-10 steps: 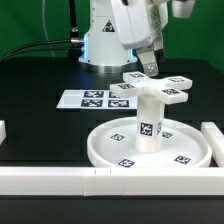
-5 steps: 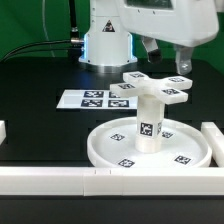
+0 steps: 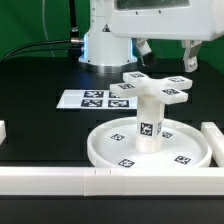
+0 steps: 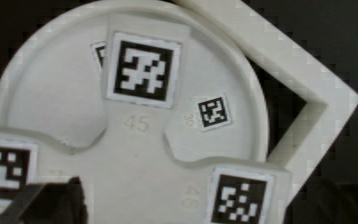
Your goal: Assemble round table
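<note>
Lower frame: the front rail (image 3: 60, 180) and right rail (image 3: 212, 135) box in the disc (image 3: 100, 150). The post (image 3: 150, 115) stands upright on its hub, with the cross piece (image 3: 155, 88) on top, seating unconfirmed.

Risk: your descent may clip a cross arm and tip the post.

The marker board (image 3: 95, 98) lies behind. The gripper (image 3: 167, 52), upper right, is spread wide and empty.
</note>
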You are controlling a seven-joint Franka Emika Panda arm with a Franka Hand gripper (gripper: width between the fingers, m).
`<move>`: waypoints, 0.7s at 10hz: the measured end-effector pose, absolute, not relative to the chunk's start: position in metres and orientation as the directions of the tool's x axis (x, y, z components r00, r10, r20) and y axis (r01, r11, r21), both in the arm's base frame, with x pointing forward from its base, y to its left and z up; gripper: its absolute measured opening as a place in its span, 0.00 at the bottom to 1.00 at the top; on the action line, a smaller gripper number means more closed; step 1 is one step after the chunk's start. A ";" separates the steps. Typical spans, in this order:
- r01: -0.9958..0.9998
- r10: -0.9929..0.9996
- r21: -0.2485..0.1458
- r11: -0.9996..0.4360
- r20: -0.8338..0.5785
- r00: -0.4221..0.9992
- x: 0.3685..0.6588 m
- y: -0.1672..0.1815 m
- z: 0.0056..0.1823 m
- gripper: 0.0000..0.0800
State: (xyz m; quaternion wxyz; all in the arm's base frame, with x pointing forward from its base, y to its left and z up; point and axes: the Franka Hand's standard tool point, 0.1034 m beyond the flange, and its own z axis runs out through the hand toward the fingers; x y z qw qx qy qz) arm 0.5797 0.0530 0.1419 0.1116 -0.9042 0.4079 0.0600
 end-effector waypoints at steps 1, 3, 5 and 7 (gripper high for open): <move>-0.641 -0.619 -0.163 -0.750 -0.168 0.767 0.579 0.051 0.140 0.81; -0.446 -0.428 -0.161 -0.880 -0.135 0.893 0.579 0.053 0.141 0.81; -0.251 -0.239 -0.150 -0.956 -0.096 0.966 0.581 0.058 0.142 0.81; -0.120 -0.109 -0.161 -0.980 -0.075 0.991 0.581 0.056 0.141 0.81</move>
